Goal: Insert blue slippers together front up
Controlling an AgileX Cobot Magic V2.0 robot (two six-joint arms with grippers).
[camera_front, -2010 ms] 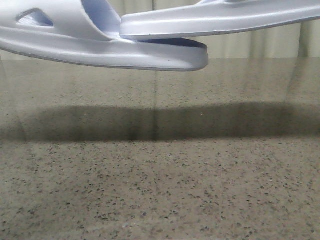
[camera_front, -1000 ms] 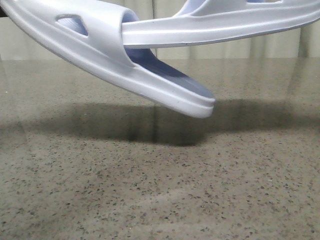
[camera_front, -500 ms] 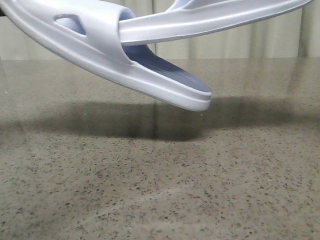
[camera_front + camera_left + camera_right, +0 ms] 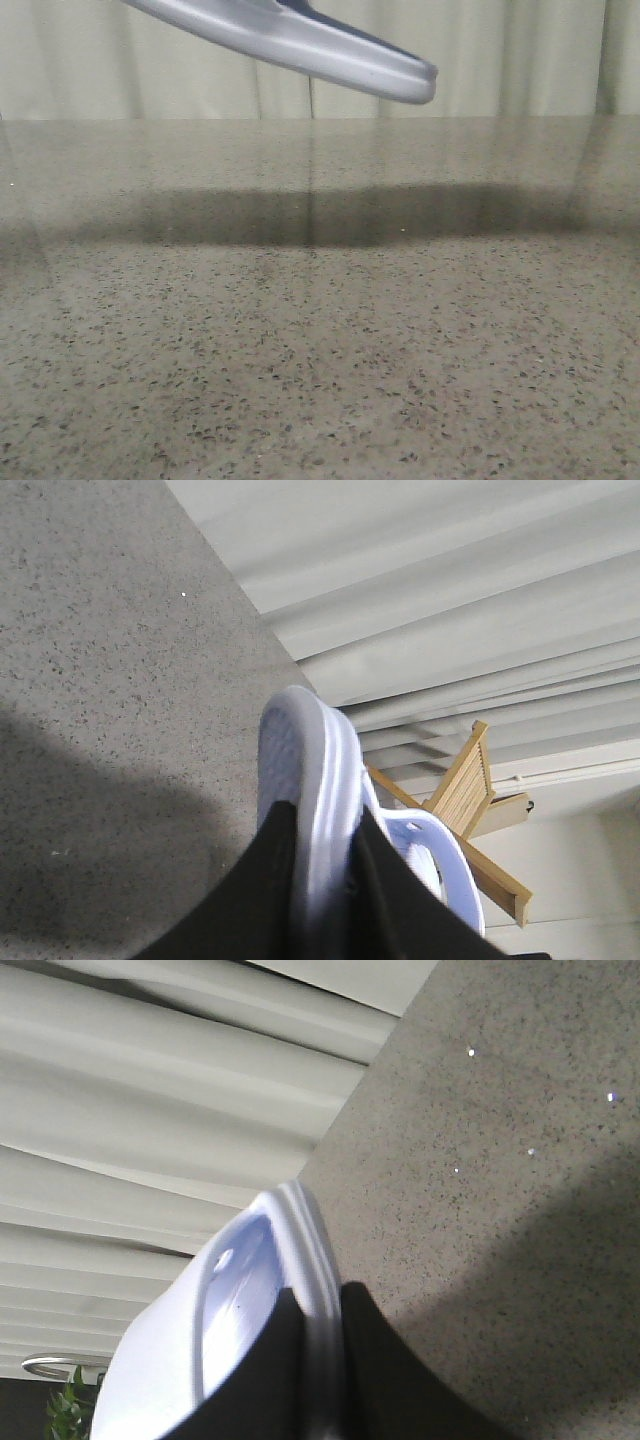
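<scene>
Only the end of one pale blue slipper point(image 4: 330, 50) shows in the front view, held high above the table, slanting down to the right; neither gripper shows there. In the left wrist view my left gripper point(image 4: 322, 815) is shut on the sole edge of this slipper point(image 4: 305, 760), its strap point(image 4: 445, 865) beyond the fingers. In the right wrist view my right gripper point(image 4: 320, 1295) is shut on the sole edge of the other slipper point(image 4: 235, 1300), its footbed facing the curtain. That slipper is out of the front view.
The speckled stone table point(image 4: 320, 350) lies below, with a dark shadow band across its middle. Pale curtains point(image 4: 520, 60) hang behind it. A wooden frame point(image 4: 470, 790) stands beyond the table. A green plant point(image 4: 70, 1405) shows at one corner.
Both slippers have risen. The right-hand slipper has left the top of the front view. The left-hand slipper now shows only its lower end there.
</scene>
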